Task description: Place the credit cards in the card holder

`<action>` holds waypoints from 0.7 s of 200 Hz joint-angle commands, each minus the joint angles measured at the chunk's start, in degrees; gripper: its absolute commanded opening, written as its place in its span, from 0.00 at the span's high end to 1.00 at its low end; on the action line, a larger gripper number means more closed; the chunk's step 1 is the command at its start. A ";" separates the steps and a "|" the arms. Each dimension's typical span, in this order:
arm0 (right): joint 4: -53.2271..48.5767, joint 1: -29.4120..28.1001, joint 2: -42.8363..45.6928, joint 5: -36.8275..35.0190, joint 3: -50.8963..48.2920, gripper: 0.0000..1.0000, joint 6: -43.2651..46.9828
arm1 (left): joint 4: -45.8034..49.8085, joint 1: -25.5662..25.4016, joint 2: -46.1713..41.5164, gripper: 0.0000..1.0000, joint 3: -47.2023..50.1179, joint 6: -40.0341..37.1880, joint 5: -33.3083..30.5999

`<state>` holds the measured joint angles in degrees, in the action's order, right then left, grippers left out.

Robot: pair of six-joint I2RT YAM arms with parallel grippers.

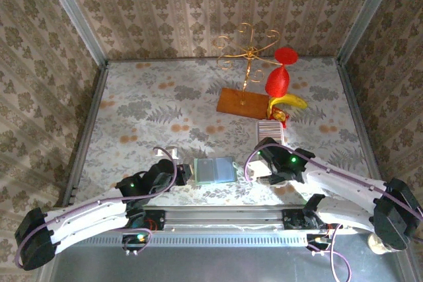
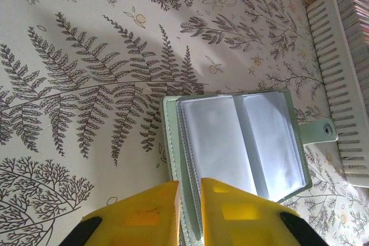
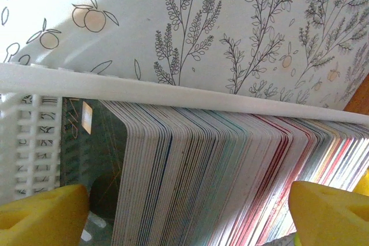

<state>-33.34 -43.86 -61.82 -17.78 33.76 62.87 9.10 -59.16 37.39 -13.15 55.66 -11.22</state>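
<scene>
The card holder lies open on the table, its bluish-grey pockets facing up and its small tab to the right; from above it is the card holder between the two arms. My left gripper is slightly open above the card holder's left cover edge, also seen as the left gripper. The credit cards stand on edge as a dense stack in a white ribbed tray. My right gripper is open wide, its yellow fingers standing at either end of the stack.
The white tray sits just beyond the right gripper, right of the card holder. Behind it are a brown wooden board with a gold wire stand, a red object and a banana. Patterned walls enclose the table.
</scene>
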 commanded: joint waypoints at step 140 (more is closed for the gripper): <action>-1.84 -0.31 3.77 -1.06 1.57 0.69 -3.55 | -1.47 0.00 -1.88 0.91 1.28 1.99 1.93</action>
<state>-36.47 -43.97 -59.16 -17.37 33.80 59.57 8.45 -59.16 35.88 -12.71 56.97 -9.63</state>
